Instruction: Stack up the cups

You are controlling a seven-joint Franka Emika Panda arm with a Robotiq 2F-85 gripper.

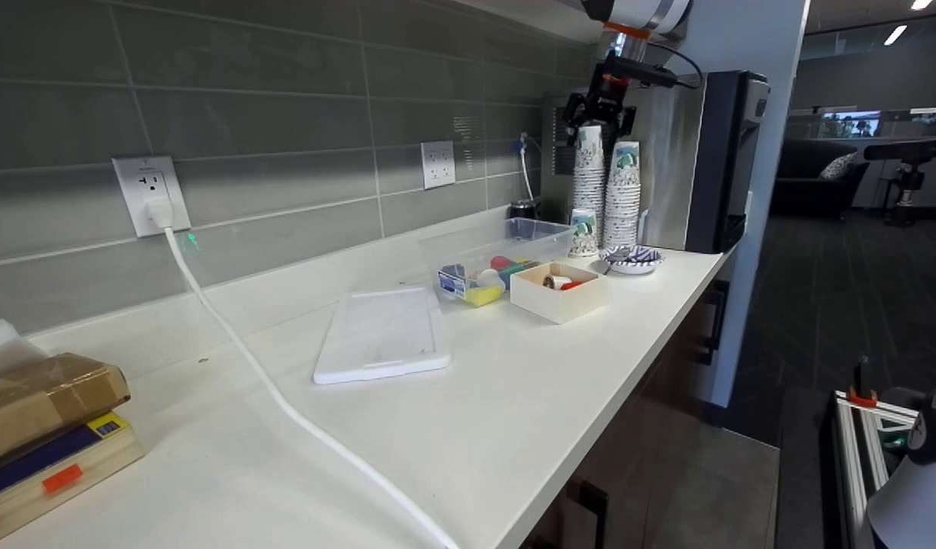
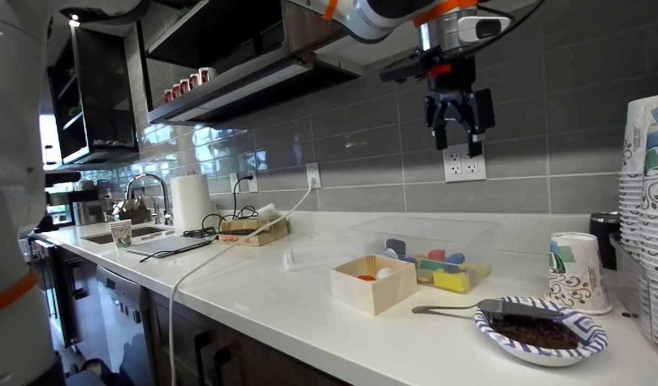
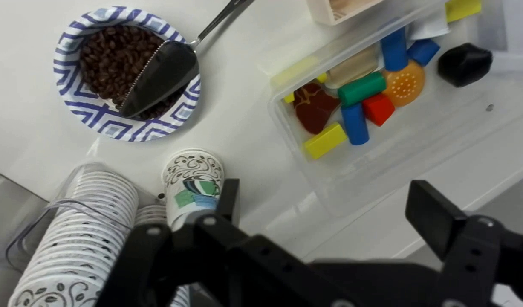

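On the counter [image 1: 475, 427] we see a white cable [image 1: 294, 413] crossing near a flat white lid [image 1: 387, 328], and a steel-and-black machine [image 1: 689, 164] just beside the cups [image 1: 590, 191], which rise upturned in two tall columns. A short cup [image 2: 578, 276], also upturned, stands next to them; we cannot tell whether others are nested under it. A black tumbler [image 2: 609, 236] stands near it on the wall side.

A patterned bowl [image 3: 69, 81] near the short cup holds brown beans, with a serving utensil [image 3: 165, 76] lying across it. A clear bin [image 3: 414, 136] holds coloured blocks and other small pieces; the low wooden box [image 2: 355, 289] just beside it holds red and white items.

The fingers [image 3: 230, 200] are spread wide and grip nothing. In an exterior view they hang well above the counter; in the wrist view one hides part of the short cup.
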